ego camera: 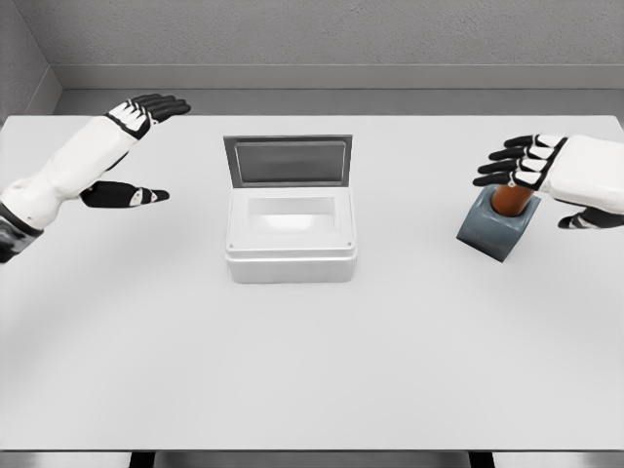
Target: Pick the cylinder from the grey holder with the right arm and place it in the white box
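Cylinder (pixel 511 198) not yet lifted, upright in holder (pixel 495 229) right of open, empty box (pixel 291 239); right hand (pixel 534 168) over it, fingers extended, gripping nothing.

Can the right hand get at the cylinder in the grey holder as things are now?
Probably yes. The right hand is right above the cylinder, with open fingers spread over its top. The cylinder stands out of the grey holder, and nothing lies between the two.
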Action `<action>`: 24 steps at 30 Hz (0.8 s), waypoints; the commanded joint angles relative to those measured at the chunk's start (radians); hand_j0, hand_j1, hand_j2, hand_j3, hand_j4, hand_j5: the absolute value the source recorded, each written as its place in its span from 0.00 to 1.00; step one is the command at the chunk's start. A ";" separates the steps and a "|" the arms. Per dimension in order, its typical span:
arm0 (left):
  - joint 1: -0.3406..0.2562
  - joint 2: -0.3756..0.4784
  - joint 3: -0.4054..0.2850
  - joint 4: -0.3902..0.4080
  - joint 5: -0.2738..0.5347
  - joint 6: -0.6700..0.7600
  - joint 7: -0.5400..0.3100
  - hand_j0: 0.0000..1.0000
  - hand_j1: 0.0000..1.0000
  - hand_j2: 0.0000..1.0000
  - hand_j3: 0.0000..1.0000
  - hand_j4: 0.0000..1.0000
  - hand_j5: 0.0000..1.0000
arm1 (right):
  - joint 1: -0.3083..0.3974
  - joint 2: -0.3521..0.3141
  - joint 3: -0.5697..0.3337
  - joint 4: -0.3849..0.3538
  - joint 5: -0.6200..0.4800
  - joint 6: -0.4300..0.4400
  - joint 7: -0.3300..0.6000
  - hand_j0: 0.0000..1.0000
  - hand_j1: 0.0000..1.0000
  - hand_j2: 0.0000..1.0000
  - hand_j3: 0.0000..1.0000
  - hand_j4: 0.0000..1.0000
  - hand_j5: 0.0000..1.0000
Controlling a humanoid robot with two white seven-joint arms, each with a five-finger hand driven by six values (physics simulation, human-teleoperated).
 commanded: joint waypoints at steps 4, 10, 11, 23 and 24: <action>0.000 0.000 -0.002 0.000 0.003 0.002 0.000 1.00 1.00 1.00 1.00 1.00 1.00 | -0.005 0.000 0.004 -0.001 -0.006 0.001 -0.008 1.00 1.00 1.00 1.00 1.00 1.00; -0.006 0.000 0.000 0.017 0.087 0.002 -0.081 1.00 1.00 1.00 1.00 1.00 1.00 | -0.081 0.026 -0.011 0.035 -0.023 0.001 0.198 1.00 1.00 1.00 1.00 1.00 1.00; -0.011 0.000 0.001 0.032 0.150 0.002 -0.168 1.00 1.00 1.00 1.00 1.00 1.00 | -0.112 0.102 -0.011 0.081 -0.062 0.001 0.350 1.00 1.00 1.00 1.00 1.00 1.00; -0.087 -0.046 0.007 0.195 0.713 0.206 -0.577 1.00 1.00 1.00 1.00 1.00 1.00 | -0.287 0.267 0.053 0.268 -0.003 0.001 0.388 0.98 0.98 0.98 0.98 0.98 0.98; -0.091 -0.055 0.007 0.206 0.712 0.207 -0.577 1.00 1.00 1.00 1.00 1.00 1.00 | -0.293 0.267 0.055 0.289 0.005 0.001 0.388 0.98 0.98 0.98 0.98 0.98 0.98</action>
